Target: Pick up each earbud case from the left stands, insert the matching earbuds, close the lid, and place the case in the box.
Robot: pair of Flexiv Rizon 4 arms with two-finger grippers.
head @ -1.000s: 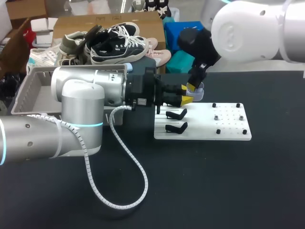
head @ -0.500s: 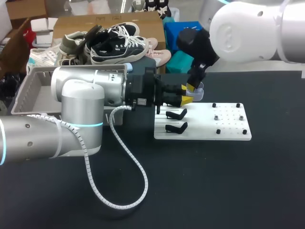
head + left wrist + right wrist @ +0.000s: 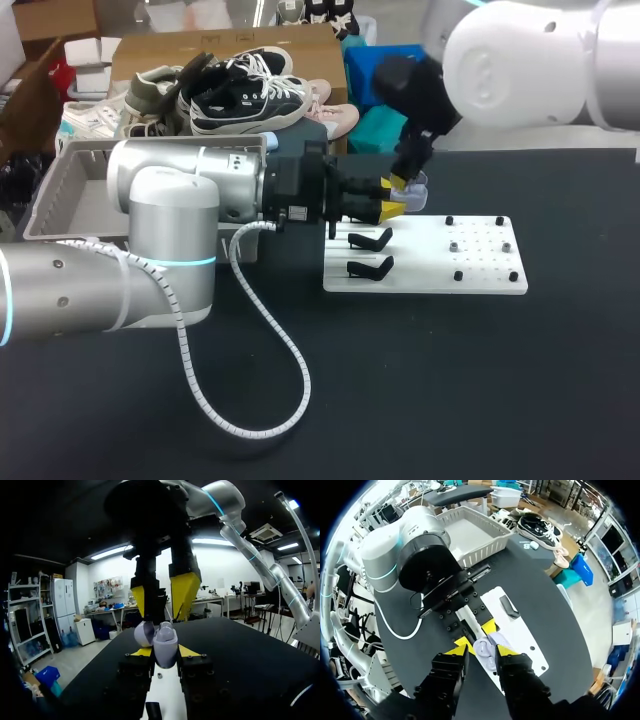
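Left hand (image 3: 165, 651) lies level above the desk (image 3: 450, 400) and pinches the pale earbud case (image 3: 165, 641) between its yellow tips. The case lid appears open. Right hand (image 3: 161, 612) hangs directly over the case with its fingers spread, tips just above the case. Both hands are over the left end of the white board (image 3: 470, 262), near its two black stands (image 3: 370, 240). The grey box (image 3: 60, 190) sits behind the left arm.

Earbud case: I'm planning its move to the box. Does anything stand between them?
No loose object shows. Only the left arm itself lies between the earbud case, held in the left gripper, and the grey box.
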